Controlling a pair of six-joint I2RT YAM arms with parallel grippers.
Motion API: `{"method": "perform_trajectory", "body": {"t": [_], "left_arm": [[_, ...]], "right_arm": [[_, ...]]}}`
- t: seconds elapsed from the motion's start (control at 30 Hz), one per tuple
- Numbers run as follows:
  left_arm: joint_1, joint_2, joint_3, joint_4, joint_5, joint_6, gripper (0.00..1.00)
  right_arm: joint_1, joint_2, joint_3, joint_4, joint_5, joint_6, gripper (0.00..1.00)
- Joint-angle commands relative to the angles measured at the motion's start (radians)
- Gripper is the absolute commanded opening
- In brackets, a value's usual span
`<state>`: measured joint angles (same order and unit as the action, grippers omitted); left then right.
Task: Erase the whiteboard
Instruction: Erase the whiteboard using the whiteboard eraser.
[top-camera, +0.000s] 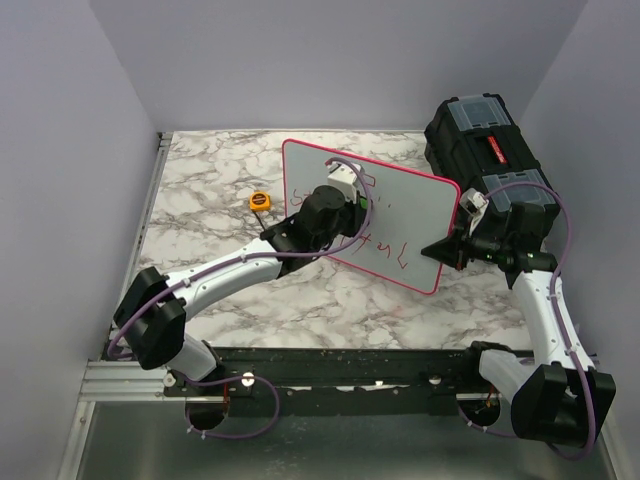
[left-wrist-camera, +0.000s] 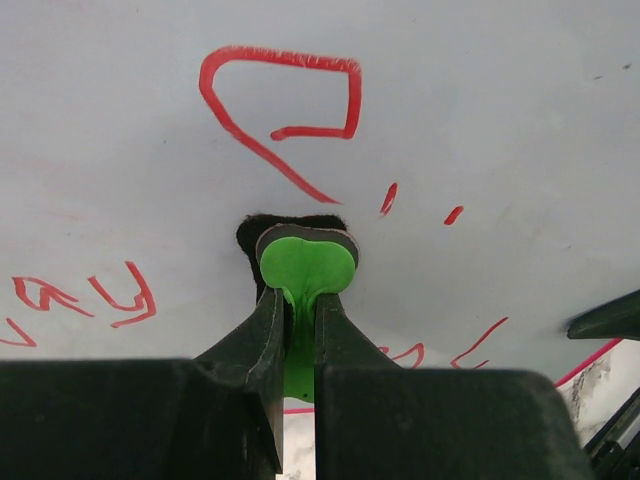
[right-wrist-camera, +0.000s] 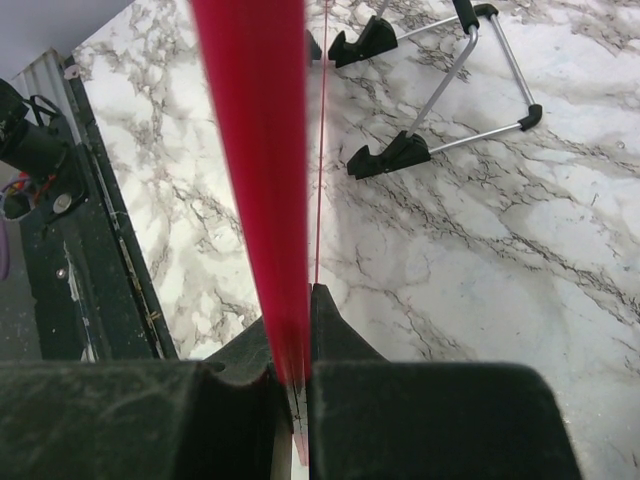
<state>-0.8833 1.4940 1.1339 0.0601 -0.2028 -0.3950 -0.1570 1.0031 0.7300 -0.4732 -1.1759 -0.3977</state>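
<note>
The left hand (left-wrist-camera: 300, 312) is closed tight on the stem of a small green plastic eraser (left-wrist-camera: 306, 262), its black felt pad pressed to the face of the large white whiteboard (left-wrist-camera: 500, 110) with a thin pink-red rim, just below a loop of red marker lettering (left-wrist-camera: 285, 100). The right hand (right-wrist-camera: 292, 345) is pinched shut on that rim at the board's right edge. The board stands tilted over the middle of the marbled tabletop (top-camera: 210, 190), near a black plastic toolbox (top-camera: 480, 140). It looks light, stiff and slick, so an edge grip suits it, though wiping pressure could twist it. The left arm reaches long and low; the right arm rises from its base, its forearm turned inward
</note>
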Motion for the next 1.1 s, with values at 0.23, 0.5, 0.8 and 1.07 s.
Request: {"method": "perform_trajectory", "body": {"t": [0.23, 0.5, 0.8, 1.07], "left_arm": [[-0.06, 0.041, 0.086, 0.0, -0.041, -0.078, 0.0], [-0.141, 0.12, 0.201, -0.011, -0.095, -0.105, 0.0], [-0.022, 0.029, 0.044, 0.014, -0.118, -0.122, 0.0], [-0.043, 0.015, 0.021, 0.053, -0.036, -0.107, 0.0]], "right_arm": [[0.01, -0.022, 0.026, 0.009, -0.095, -0.044, 0.0], [0.01, -0.038, 0.024, 0.015, -0.093, -0.039, 0.01], [0.01, -0.052, 0.022, 0.018, -0.096, -0.035, 0.01], [0.009, -0.049, 0.025, 0.016, -0.103, -0.035, 0.01]]}}
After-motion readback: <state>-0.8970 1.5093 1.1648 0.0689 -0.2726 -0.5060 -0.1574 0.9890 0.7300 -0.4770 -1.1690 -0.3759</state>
